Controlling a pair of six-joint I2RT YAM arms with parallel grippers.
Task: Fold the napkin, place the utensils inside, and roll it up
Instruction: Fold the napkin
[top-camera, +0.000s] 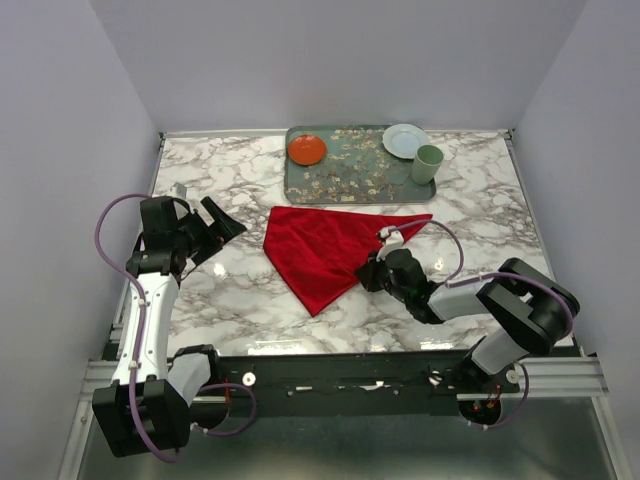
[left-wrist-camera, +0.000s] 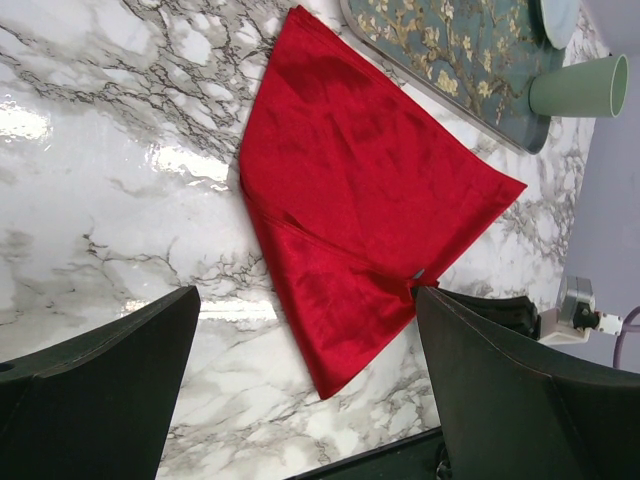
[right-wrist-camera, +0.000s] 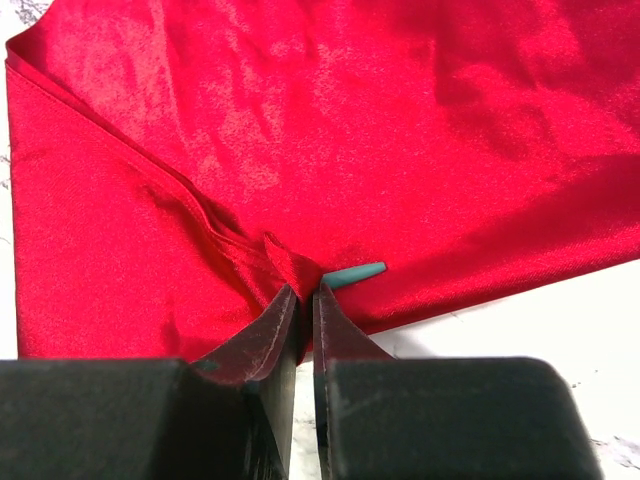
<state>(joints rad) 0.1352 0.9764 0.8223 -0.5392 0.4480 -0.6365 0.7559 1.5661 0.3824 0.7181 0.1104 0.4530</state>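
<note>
The red napkin (top-camera: 325, 250) lies folded into a triangle on the marble table, its point toward the near edge. It also shows in the left wrist view (left-wrist-camera: 350, 190) and fills the right wrist view (right-wrist-camera: 350, 130). My right gripper (top-camera: 372, 267) is at the napkin's right edge, its jaws shut (right-wrist-camera: 305, 292) on a pinched fold of the red cloth. A teal utensil tip (right-wrist-camera: 356, 273) sticks out of the fold just beside the fingertips; the remainder of the utensils is hidden. My left gripper (top-camera: 215, 228) is open and empty (left-wrist-camera: 305, 300), off the napkin's left side.
A patterned teal tray (top-camera: 350, 175) stands at the back, with an orange-red plate (top-camera: 307, 150), a pale plate (top-camera: 405, 140) and a pale green cup (top-camera: 428, 163) on it. The cup (left-wrist-camera: 580, 85) and tray (left-wrist-camera: 450, 60) also show in the left wrist view.
</note>
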